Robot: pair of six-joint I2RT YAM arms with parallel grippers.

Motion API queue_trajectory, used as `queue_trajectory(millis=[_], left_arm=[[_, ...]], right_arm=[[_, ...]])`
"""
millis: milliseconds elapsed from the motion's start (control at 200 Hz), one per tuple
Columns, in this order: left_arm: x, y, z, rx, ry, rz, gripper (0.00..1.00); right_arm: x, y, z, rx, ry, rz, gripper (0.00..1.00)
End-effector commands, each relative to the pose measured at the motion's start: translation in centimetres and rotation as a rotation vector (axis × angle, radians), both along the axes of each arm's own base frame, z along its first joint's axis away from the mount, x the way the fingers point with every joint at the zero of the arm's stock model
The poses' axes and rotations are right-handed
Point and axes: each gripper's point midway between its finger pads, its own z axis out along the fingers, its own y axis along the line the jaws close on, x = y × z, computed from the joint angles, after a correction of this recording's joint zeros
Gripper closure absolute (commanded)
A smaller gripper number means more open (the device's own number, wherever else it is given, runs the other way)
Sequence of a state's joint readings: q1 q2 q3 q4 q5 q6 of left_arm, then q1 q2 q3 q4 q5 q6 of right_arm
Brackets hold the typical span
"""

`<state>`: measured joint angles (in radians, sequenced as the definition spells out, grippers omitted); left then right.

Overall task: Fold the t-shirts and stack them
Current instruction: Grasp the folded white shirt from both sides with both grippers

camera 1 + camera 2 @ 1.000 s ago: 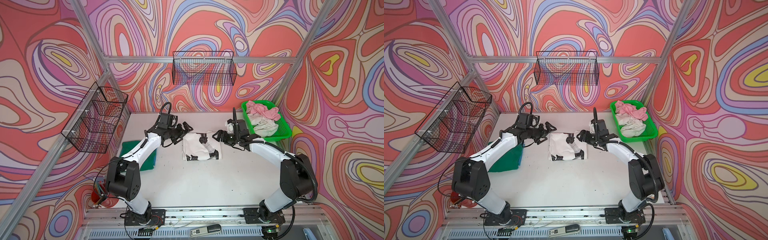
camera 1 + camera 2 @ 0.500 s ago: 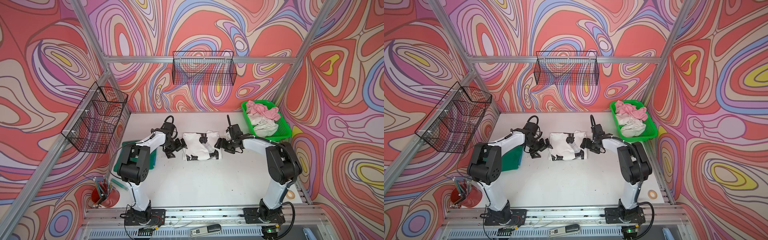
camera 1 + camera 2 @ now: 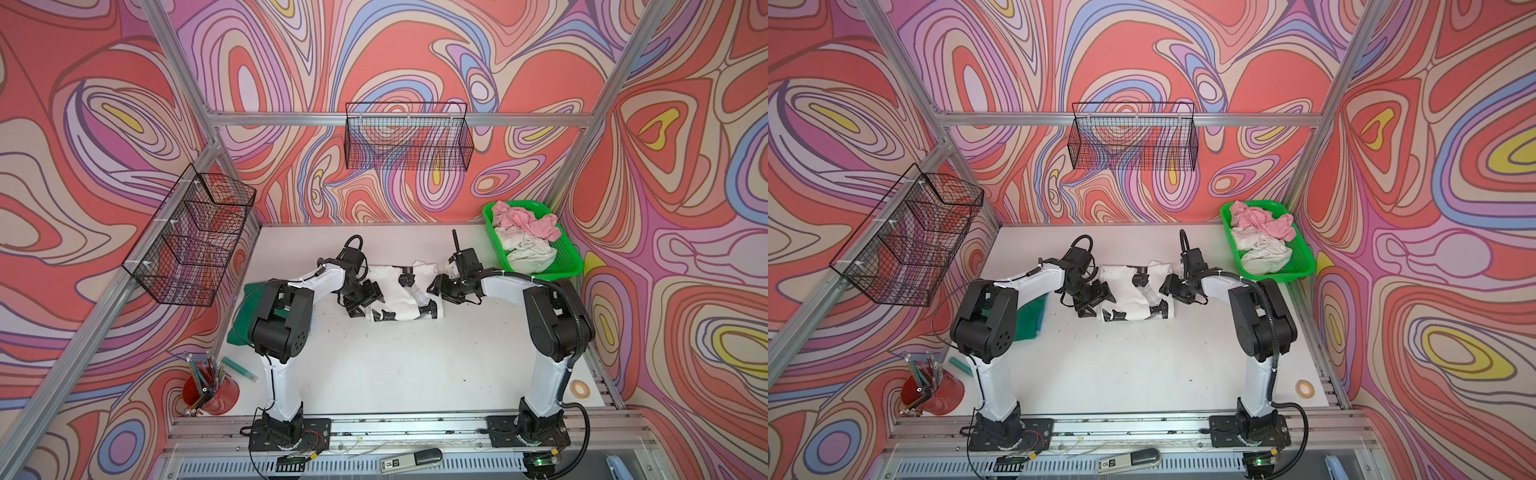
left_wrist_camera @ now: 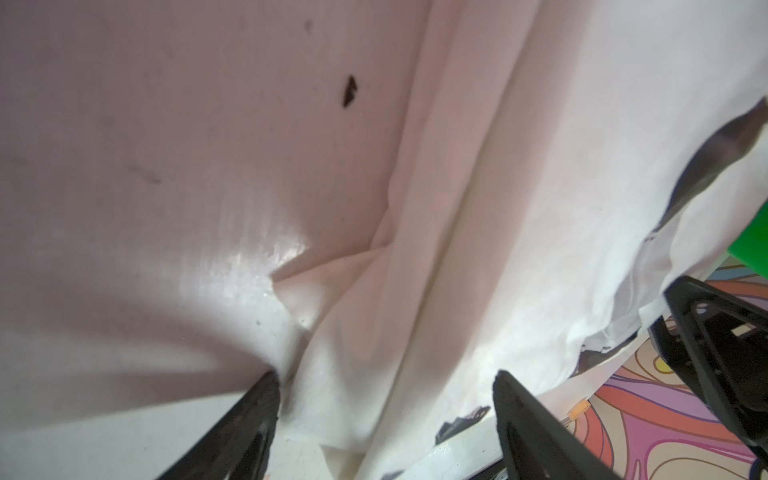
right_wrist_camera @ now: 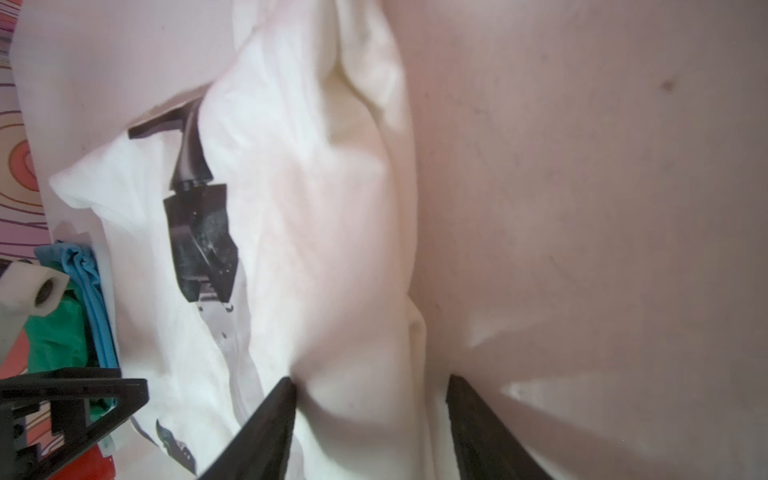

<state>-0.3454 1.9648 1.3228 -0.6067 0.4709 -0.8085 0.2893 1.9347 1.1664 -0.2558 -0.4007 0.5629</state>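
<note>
Left of mid-table, a green shirt (image 3: 1030,318) lay under the left arm. Beyond it, the left gripper (image 4: 382,376) stood wide open astride the left edge of the folded white shirt (image 3: 399,291). The right gripper (image 5: 371,380), half open, straddled its right edge; whether it gripped, I could not tell. Farthest back, a pink shirt (image 3: 528,220) and an off-white shirt (image 3: 525,253) lay in the basket (image 3: 571,266).

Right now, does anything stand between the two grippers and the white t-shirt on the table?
Nothing visible does. The left gripper and the right gripper are at opposite side edges of the white t-shirt, and in each wrist view its cloth lies between the jaws.
</note>
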Motion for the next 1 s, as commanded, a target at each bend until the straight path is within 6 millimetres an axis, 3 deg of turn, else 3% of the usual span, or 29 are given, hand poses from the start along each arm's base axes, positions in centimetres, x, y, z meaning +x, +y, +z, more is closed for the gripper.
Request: queue_trajectory(millis=[0,255,486,776,886,996], left_arm=[[-0.7,0.1,-2.8,0.039,0.06,0.003,0.24],[-1.4,-0.5,-4.1,0.044,0.08,-0.006,0.38],[-1.9,-1.2,-5.0,0.041,0.098,-0.016,0.46],[-2.2,-1.6,-5.3,0.032,0.101,-0.022,0.51],[-2.2,-1.6,-5.2,0.029,0.1,-0.023,0.52],[-2.4,-1.7,-5.0,0.02,0.1,-0.026,0.52]], right_arm=[[-2.9,0.6,-4.5,0.013,0.148,0.006,0.41],[-3.5,3.7,-4.0,0.228,0.148,0.038,0.46],[-3.3,5.7,-2.2,0.385,0.121,0.049,0.46],[-3.7,9.1,-3.2,0.372,0.129,0.086,0.48],[-3.7,10.0,-3.5,0.405,0.135,0.083,0.56],[-3.5,10.2,-3.4,0.43,0.126,0.073,0.71]])
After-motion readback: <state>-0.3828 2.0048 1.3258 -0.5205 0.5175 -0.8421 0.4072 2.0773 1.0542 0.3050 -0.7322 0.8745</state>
